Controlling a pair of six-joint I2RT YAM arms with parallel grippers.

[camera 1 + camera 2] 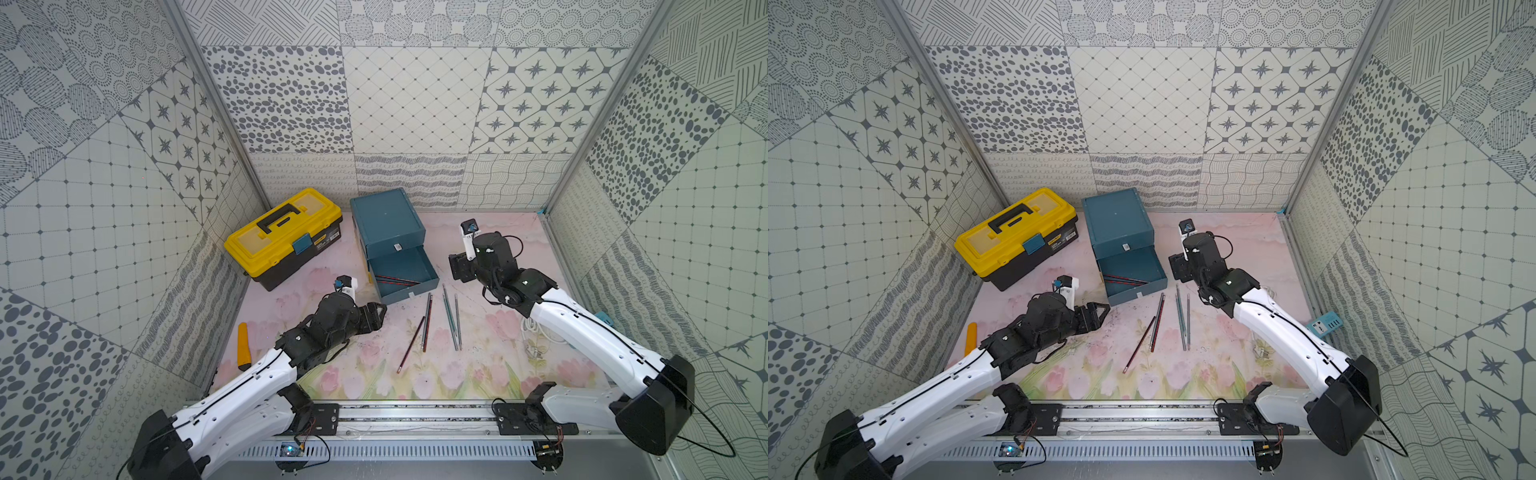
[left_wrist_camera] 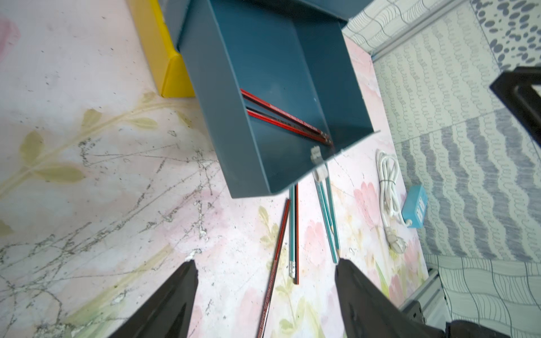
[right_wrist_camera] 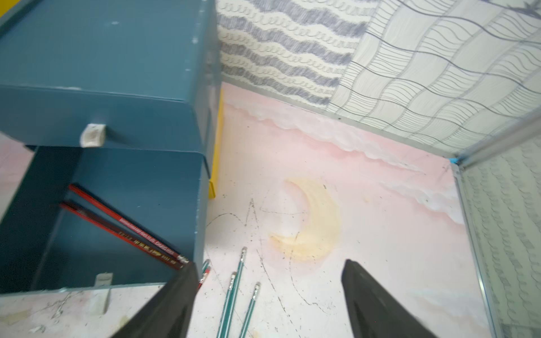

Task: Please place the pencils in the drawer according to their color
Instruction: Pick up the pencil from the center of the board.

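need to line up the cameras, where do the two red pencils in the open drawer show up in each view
Both top views: the red pencils lie slanted in the open drawer, near its front wall.
Left wrist: in the drawer, beyond the open left end effector.
Right wrist: in the drawer, next to a finger of the open right end effector.
Shared landmark: the white tab on that drawer's front.

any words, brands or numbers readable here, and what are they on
None can be read.
Red pencils in the open drawer: gold print along the barrels, too blurred to read.
Toolbox: small front label, too small to read.
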